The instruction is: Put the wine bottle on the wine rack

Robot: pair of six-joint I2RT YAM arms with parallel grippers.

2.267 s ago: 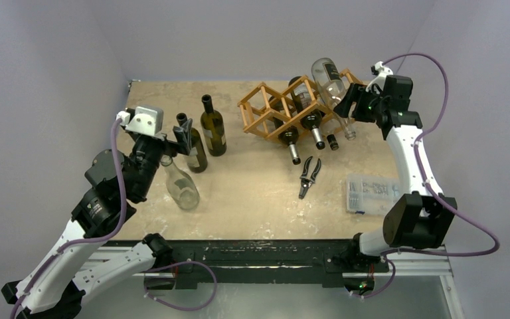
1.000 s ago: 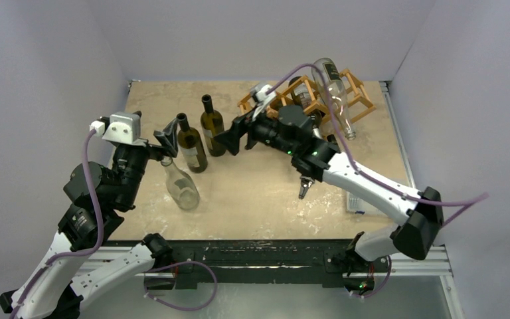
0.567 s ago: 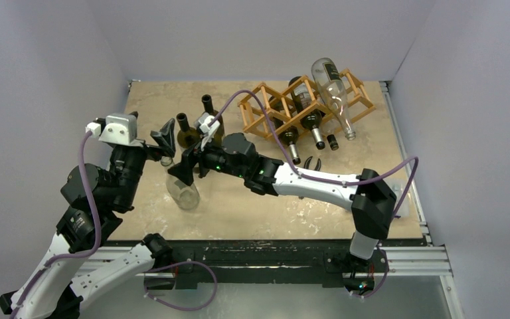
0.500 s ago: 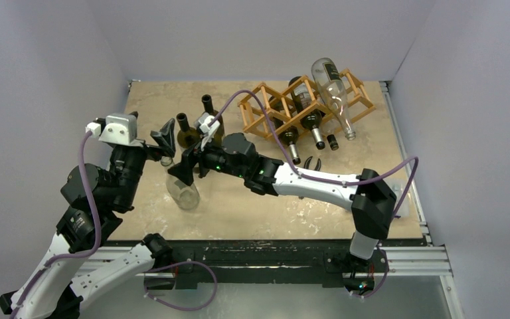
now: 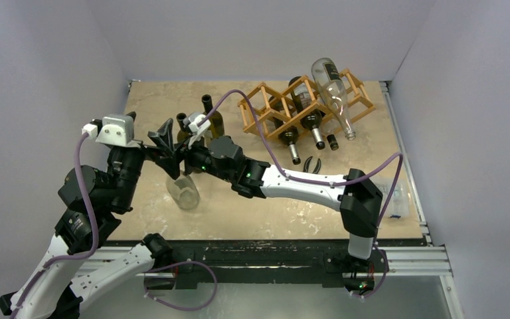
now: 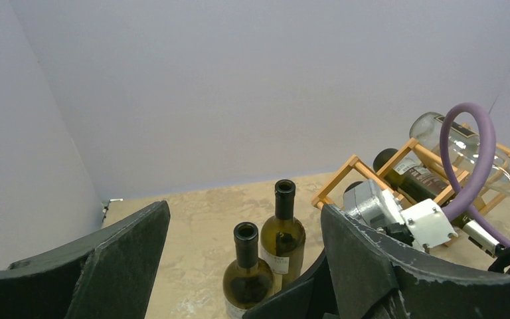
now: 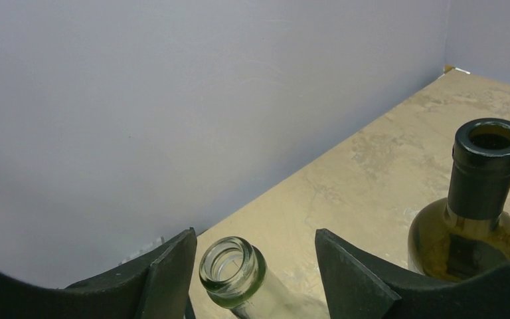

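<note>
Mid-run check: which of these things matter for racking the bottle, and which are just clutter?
In the job:
- clear bottle, standing, neck between the open jaws of the right gripper
- wine rack

Lying about:
- two green bottles, standing
- pliers
- plastic box
- bottles already racked

A robotics lab test cell — a stone-look worktop (image 5: 239,206) boxed in by bare lilac walls (image 5: 259,33), a left arm (image 5: 99,186) and right arm (image 5: 305,189) mounted on a black metal rail (image 5: 265,254), purple cables (image 6: 447,139) looping loose — with a wine rack (image 5: 305,106) set out on it.
</note>
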